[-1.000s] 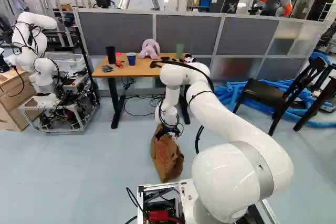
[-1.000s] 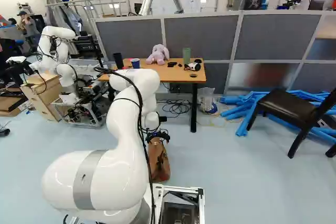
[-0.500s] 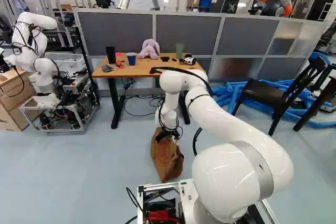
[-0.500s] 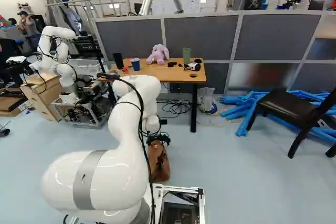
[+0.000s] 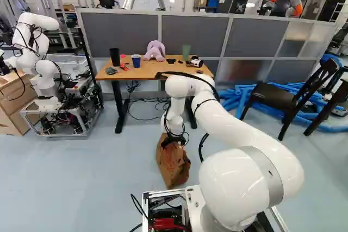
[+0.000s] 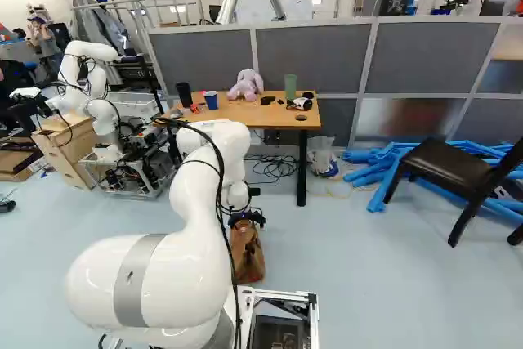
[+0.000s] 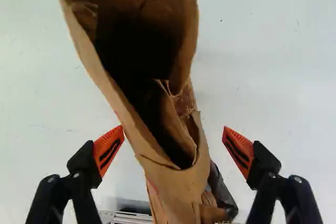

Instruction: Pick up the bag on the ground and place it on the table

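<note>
One white, jointed arm (image 5: 244,129) reaches down ahead of its base, its black gripper (image 6: 247,218) at the top of a brown paper bag (image 5: 174,164) on the pale blue-grey floor (image 5: 81,183). The orange-padded fingers (image 7: 108,151) are spread wide, with part of the bag's rim between them; they do not grip it. The bag's mouth gapes, dark inside, its edge creased and folded. Beyond it stands a wooden worktop (image 5: 144,73) with black legs, carrying a lilac plush toy (image 5: 155,51), a blue cup (image 5: 136,61), a tall black cup (image 5: 115,57) and a green cup (image 5: 186,52).
</note>
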`<state>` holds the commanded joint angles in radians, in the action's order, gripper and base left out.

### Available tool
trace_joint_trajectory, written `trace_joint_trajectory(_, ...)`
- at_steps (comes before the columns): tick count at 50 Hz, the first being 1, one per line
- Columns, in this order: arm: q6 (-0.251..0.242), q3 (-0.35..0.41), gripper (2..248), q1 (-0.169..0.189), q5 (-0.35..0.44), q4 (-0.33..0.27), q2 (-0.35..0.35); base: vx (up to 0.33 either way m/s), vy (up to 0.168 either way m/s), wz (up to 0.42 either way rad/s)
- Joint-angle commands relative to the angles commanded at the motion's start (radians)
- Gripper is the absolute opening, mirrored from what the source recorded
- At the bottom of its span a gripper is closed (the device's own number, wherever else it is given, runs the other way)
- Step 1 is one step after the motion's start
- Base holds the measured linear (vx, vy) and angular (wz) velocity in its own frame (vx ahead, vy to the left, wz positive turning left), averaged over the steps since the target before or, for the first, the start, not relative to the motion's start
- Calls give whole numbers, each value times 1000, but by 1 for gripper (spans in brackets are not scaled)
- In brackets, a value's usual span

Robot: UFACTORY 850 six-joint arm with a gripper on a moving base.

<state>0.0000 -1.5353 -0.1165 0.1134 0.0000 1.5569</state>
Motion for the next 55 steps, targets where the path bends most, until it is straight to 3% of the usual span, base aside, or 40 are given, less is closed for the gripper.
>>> trace_joint_trajectory(2, 0, 0, 247, 0, 0, 0, 0, 0, 0, 0)
trace_joint_trajectory(3, 0, 0, 224, 0, 0, 0, 0, 0, 0, 0)
trace_joint_trajectory(7, 0, 0, 224, 0, 0, 0, 0, 0, 0, 0)
trace_joint_trajectory(8, 0, 0, 185, 0, 0, 0, 0, 0, 0, 0)
trace_joint_trajectory(12, 0, 0, 185, 0, 0, 0, 0, 0, 0, 0)
trace_joint_trajectory(13, 0, 0, 146, 0, 0, 0, 0, 0, 0, 0)
trace_joint_trajectory(17, 0, 0, 146, 0, 0, 0, 0, 0, 0, 0)
trace_joint_trajectory(18, 0, 0, 107, 0, 0, 0, 0, 0, 0, 0)
trace_joint_trajectory(23, 0, 0, 107, 0, 0, 0, 0, 0, 0, 0)
trace_joint_trajectory(24, 0, 0, 69, 0, 0, 0, 0, 0, 0, 0)
trace_joint_trajectory(28, 0, 0, 69, 0, 0, 0, 0, 0, 0, 0)
trace_joint_trajectory(29, 0, 0, 33, 0, 0, 0, 0, 0, 0, 0)
trace_joint_trajectory(33, 0, 0, 33, 0, 0, 0, 0, 0, 0, 0)
trace_joint_trajectory(34, 0, 0, 20, 0, 0, 0, 0, 0, 0, 0)
trace_joint_trajectory(55, 0, 45, 20, 0, 0, 0, -47, 0, 0, 0)
